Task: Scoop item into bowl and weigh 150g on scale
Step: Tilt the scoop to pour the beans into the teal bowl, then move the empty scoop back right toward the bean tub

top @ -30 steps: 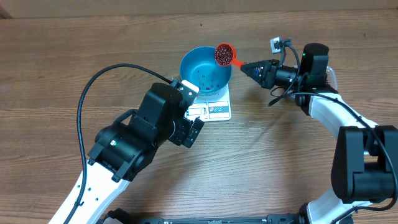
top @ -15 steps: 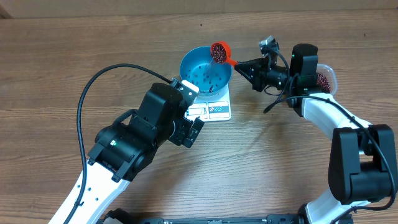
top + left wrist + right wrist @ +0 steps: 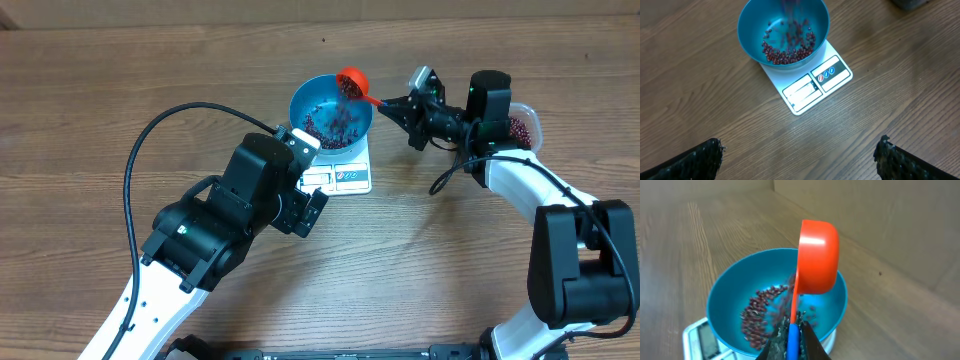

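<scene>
Overhead, the right claw point(image 3: 392, 103), clamped on the scoop point(image 3: 350, 80), has tipped it over within the last second. The beans point(image 3: 335, 125) now fall into the bowl point(image 3: 298, 103) just ahead of this claw, on the scale point(image 3: 345, 178). More loads are probably needed. The left claw point(image 3: 800, 161) stands wide and empty.

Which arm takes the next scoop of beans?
Right. Right gripper is shut on the orange plastic scoop over the round blue plastic bowl, clear bean tub beside that arm. Left gripper is open, empty.
</scene>
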`<state>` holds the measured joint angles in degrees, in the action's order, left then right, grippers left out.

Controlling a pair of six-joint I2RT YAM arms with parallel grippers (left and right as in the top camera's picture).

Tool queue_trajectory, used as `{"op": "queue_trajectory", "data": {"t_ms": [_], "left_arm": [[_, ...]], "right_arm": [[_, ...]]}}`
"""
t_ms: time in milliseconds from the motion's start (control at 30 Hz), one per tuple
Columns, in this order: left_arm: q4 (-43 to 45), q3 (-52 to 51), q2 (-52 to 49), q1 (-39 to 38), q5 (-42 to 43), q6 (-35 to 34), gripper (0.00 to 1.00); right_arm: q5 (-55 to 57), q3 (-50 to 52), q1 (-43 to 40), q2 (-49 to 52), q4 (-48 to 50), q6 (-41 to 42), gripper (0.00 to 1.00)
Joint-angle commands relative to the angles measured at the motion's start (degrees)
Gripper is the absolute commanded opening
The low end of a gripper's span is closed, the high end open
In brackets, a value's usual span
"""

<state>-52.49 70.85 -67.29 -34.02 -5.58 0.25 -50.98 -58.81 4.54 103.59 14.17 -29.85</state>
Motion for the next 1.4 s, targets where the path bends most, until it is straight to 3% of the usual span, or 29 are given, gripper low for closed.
{"op": "queue_trajectory", "data": {"t_ms": [0,233,533,833,1067,1167,1367], "left_arm": [[0.22,-0.22,-0.22,0.26,0.74,0.87,1.00],[0.22,-0.20,-0.22,0.26,0.74,0.87,1.00],[0.24,-0.20,-0.22,0.26,0.74,0.87,0.99],[0.22,-0.20,-0.22,0.26,0.74,0.87,1.00],[0.22,-0.20,-0.22,0.26,0.74,0.87,1.00],[0.22,-0.20,-0.22,0.26,0.74,0.85,1.00],[0.22,-0.20,-0.22,0.26,0.74,0.85,1.00]], "right_arm": [[-0.09,-0.46,0.28,0.11,0.61,-11.47,0.04],[-0.09,-0.46,0.28,0.11,0.79,-23.26,0.04],[-0.07,-0.46,0.28,0.07,1.22,-23.76,0.04],[-0.04,-0.57,-2.54,-6.67,1.31,2.03,0.04],[3.28,-0.57,-10.32,-15.82,-3.34,22.56,0.04],[6.75,-0.57,-14.82,-18.73,-7.72,25.40,0.04],[18.78,-0.57,-22.60,-24.87,-22.71,22.51,0.04]]}}
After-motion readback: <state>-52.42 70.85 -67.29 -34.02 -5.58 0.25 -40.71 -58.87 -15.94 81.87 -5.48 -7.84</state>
